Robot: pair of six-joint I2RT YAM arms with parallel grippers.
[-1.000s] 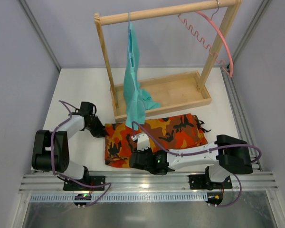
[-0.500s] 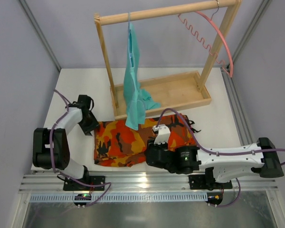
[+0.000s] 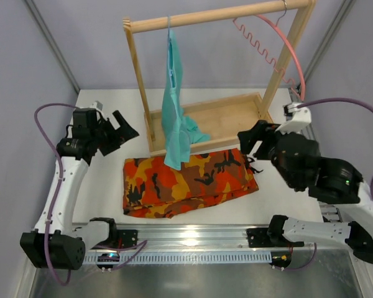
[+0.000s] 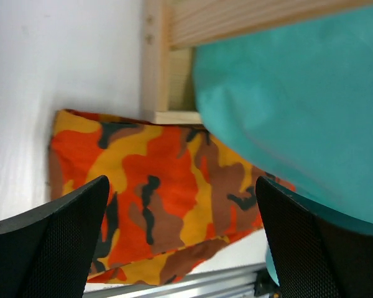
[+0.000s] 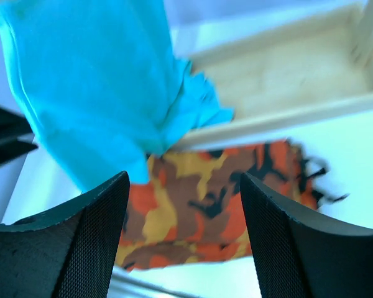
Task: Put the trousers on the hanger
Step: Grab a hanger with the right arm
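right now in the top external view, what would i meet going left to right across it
white and black left robot arm → hanging plain teal cloth garment → black and white right robot arm; orange camouflage cloth trousers and curved pink hanger overlap these, so left out

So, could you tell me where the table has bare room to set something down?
Bare table lies left of the trousers, near the left tool, and right of them. The wooden tray's right half is bare. The middle is crowded: trousers by the tray, teal garment hanging over its front edge.
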